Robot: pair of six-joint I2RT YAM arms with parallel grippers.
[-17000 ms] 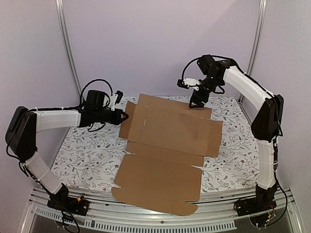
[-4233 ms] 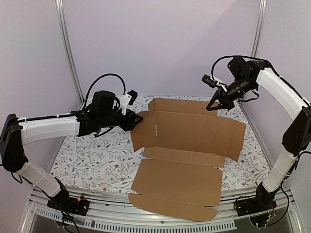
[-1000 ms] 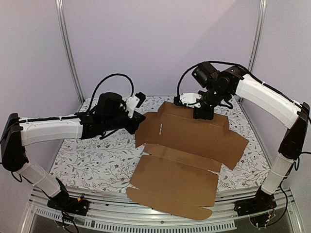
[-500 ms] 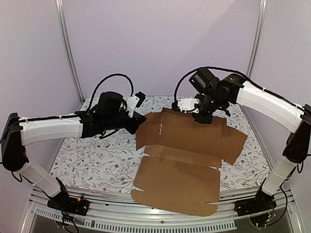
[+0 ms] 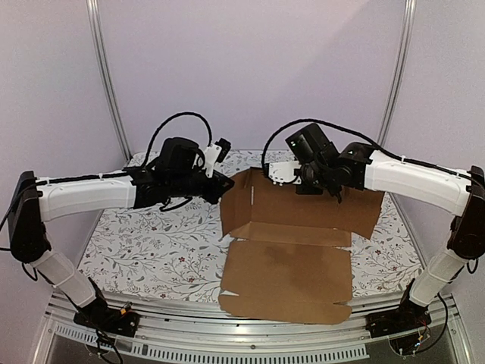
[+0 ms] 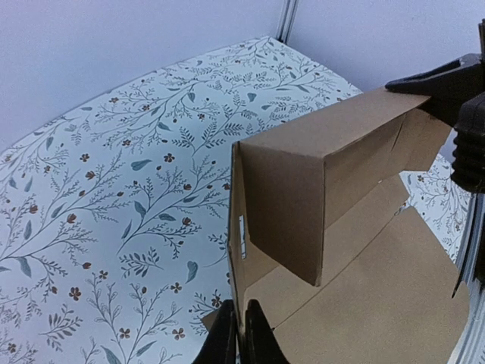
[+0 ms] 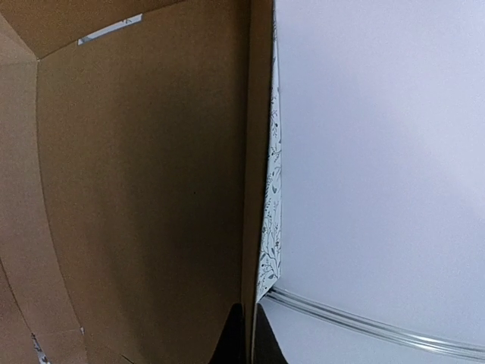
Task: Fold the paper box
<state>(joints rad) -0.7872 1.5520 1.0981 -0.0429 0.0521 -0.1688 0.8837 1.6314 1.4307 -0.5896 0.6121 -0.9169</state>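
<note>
Right, both jaws are pressed thin on cardboard: my left gripper (image 6: 238, 334) pinches the side flap (image 5: 236, 208), and my right gripper (image 7: 246, 334) the rim of the raised back wall (image 5: 303, 208), on the paper box (image 5: 288, 262) lying mid-table on the floral cloth (image 5: 144, 235). Such shallow bites could slip, I reckon, or the board could crease if my arms pull unevenly. Count: one box, two grippers.

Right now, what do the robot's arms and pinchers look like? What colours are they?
The left arm and right arm are both long white tubes joined by chunky black joints. A thin black cable loops above each wrist. The left gripper and right gripper each end in two slim black fingers.
</note>
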